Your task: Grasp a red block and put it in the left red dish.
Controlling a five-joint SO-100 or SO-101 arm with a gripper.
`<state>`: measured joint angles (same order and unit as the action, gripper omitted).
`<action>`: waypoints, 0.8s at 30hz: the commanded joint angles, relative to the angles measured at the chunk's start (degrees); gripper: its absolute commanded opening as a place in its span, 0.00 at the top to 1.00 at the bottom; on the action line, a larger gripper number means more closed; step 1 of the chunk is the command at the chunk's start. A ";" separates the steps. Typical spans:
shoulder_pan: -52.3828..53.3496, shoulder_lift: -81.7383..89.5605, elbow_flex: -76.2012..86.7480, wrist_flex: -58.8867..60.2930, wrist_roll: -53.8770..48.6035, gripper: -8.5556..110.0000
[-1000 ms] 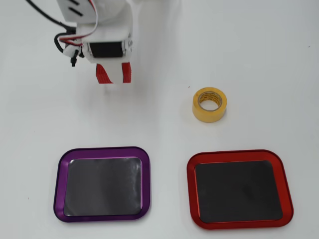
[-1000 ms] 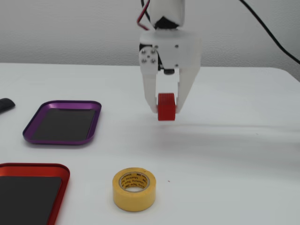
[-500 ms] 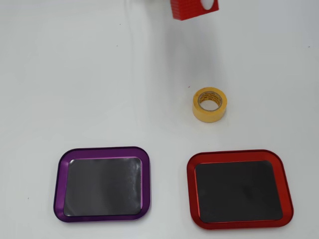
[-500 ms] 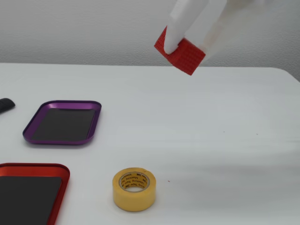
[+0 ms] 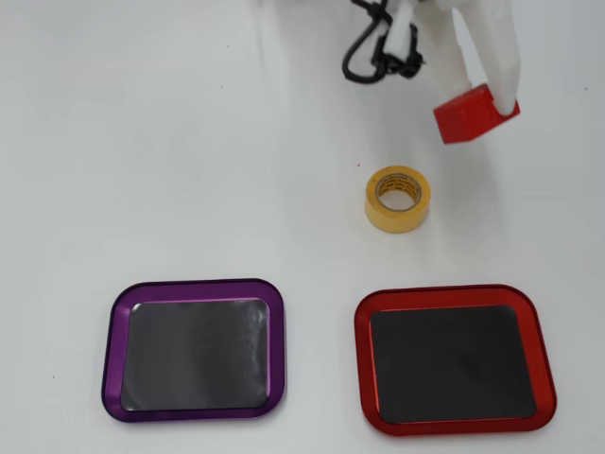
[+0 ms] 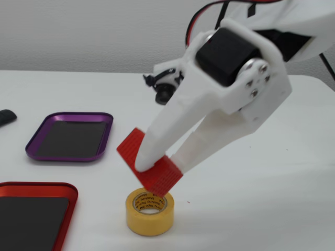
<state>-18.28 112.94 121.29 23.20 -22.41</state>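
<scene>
In the overhead view the gripper (image 5: 493, 104) comes in from the top edge and its white fingers (image 5: 498, 66) are clamped on the red block (image 5: 470, 114), which hangs in the air above the table (image 5: 189, 142), up and to the right of the yellow tape roll (image 5: 397, 199). The block is carried high, probably so that it clears the roll on the way down the picture. The red dish (image 5: 454, 295) lies at the lower right with its dark inside bare, and the purple dish (image 5: 194, 288) lies at the lower left, also bare; the block is well apart from both, so the carry is judged only partly done

In the fixed view the gripper (image 6: 157, 170) pinches the block (image 6: 152, 167) from two sides, holding it tilted with one corner down, just above the tape roll (image 6: 149, 210) as this camera sees it. The tilt likely follows from the arm's slanted reach. Here the red dish (image 6: 39, 186) sits at the lower left corner and the purple dish (image 6: 70, 117) beyond it. A dark object (image 6: 6, 116) at the left edge is too cropped to name
</scene>
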 commanded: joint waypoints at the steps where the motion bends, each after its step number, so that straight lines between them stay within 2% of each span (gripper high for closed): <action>1: 2.90 -11.07 -11.34 -1.85 -0.09 0.93; 13: 4.92 -37.79 -38.58 -1.23 0.09 0.93; 24: 6.59 -50.01 -55.99 9.05 0.09 0.93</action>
<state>-12.57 62.84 69.87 30.32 -22.50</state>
